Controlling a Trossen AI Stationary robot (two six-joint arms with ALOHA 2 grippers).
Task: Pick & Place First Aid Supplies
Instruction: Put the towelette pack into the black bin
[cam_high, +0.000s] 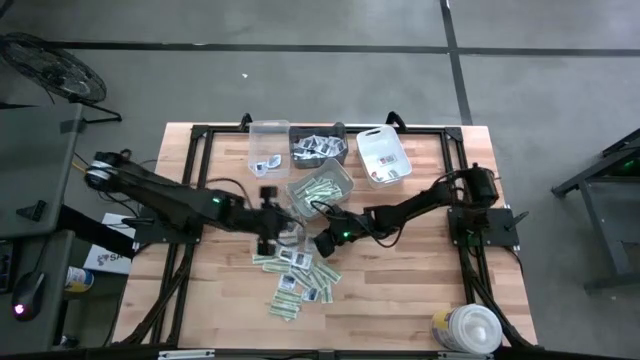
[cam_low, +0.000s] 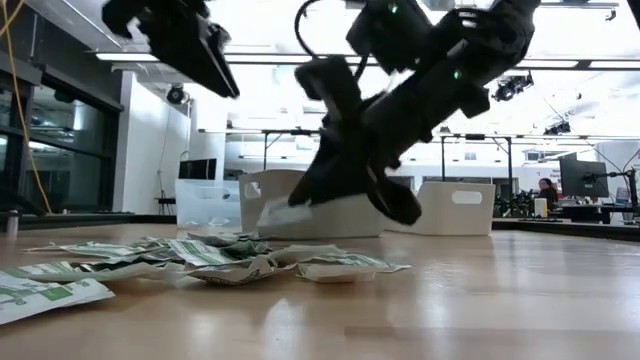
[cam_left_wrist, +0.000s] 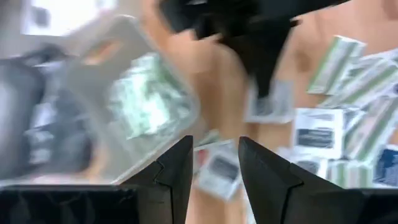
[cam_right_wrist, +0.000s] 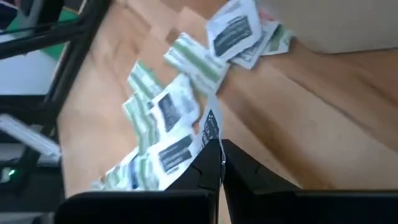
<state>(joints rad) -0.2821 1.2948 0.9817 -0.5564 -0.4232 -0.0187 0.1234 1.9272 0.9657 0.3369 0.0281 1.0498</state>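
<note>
While clamped on a white packet (cam_right_wrist: 208, 127) just above the packet pile (cam_high: 295, 280), right gripper (cam_high: 322, 243) sits nearest the green-strip bin (cam_high: 322, 187); left gripper (cam_left_wrist: 214, 165) apart, empty.

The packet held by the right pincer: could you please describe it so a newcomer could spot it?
Find the packet pile on the table's near half. Just above its top edge, the right pincer is shut on a white packet with dark print, the only one lifted off the wood.

Green-and-white and white, dark-printed packets (cam_high: 297, 278)

Wooden table (cam_high: 420, 300); bins (cam_high: 383, 157); tub (cam_high: 467, 329)
</note>
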